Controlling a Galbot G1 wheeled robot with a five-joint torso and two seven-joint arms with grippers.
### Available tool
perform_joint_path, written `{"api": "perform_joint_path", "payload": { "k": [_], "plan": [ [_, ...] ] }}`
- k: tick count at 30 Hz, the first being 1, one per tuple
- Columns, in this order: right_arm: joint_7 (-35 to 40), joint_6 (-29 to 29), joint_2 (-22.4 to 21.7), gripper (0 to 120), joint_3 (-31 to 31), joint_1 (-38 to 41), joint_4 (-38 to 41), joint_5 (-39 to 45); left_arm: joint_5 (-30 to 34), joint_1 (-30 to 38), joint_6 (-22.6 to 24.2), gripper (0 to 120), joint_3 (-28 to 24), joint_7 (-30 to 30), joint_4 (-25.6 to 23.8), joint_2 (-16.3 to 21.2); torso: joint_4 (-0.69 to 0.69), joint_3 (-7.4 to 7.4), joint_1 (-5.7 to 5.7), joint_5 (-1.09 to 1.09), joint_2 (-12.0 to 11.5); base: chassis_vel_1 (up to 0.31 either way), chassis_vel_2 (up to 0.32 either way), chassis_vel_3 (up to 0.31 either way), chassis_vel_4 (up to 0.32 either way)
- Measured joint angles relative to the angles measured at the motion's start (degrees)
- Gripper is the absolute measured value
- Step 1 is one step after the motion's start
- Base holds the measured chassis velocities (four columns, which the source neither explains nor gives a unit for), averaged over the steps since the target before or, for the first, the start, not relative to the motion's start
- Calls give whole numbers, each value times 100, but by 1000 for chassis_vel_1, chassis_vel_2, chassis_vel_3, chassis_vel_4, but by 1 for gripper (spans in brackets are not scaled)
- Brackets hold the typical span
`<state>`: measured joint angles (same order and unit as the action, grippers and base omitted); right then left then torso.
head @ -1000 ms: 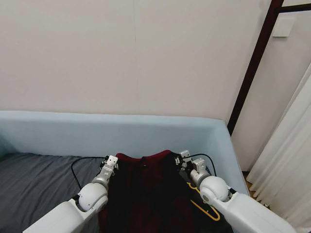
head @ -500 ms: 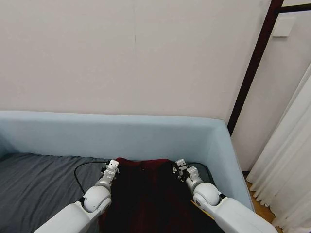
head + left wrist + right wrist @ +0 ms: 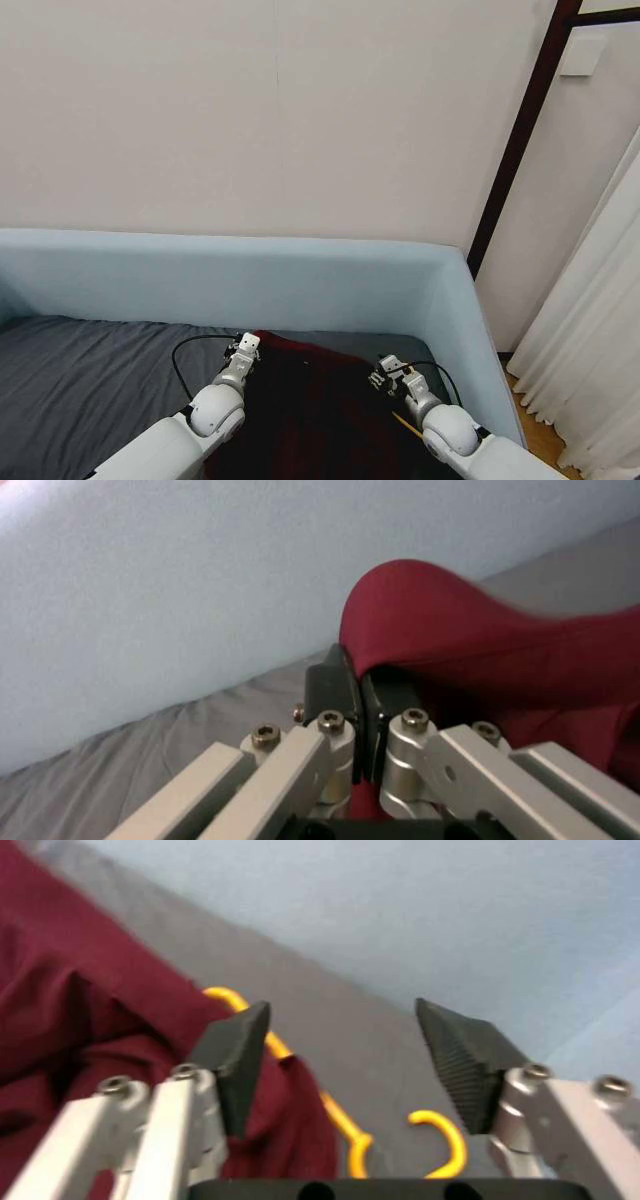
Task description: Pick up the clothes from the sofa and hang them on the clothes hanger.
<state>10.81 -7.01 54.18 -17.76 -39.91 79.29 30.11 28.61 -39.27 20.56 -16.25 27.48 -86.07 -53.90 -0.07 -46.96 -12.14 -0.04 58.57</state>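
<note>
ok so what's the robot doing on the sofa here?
Both arms are reaching low over the sofa, working on a dark red garment that lies on the grey seat. The left gripper has its jaws shut on a fold at the garment's edge, near the backrest. The right gripper has its jaws open over the garment's other side, where a yellow hanger lies on the seat at the cloth's edge. The garment is not on the hanger yet.
</note>
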Motion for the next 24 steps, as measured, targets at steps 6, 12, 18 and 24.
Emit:
{"api": "perform_joint_path", "payload": {
  "k": [6, 12, 18, 24],
  "plan": [
    [-47, -84, -271, 84, 358, -271, 93, 210, 0, 17, -30, 0, -14, -7, 55, -10, 1, 0, 0, -1, 0, 0, 0, 0, 0],
    [-675, -680, -628, 100, 813, -790, 121, 742, -50, -105, -88, 0, 24, -21, 13, -33, -4, 1, 0, 0, 1, 0, 0, 0, 0],
    [-1246, -838, -438, 100, 974, -672, -548, 789, -102, -271, -176, 0, 57, -77, -134, 49, 1, 0, 0, 0, 0, 0, 0, 0, 0],
    [-1455, -663, -104, 100, 896, -523, -1208, 550, -116, -400, -222, 0, 154, -141, -323, 212, -1, 0, 0, 0, 0, 0, 0, 0, 0]
  ]
}}
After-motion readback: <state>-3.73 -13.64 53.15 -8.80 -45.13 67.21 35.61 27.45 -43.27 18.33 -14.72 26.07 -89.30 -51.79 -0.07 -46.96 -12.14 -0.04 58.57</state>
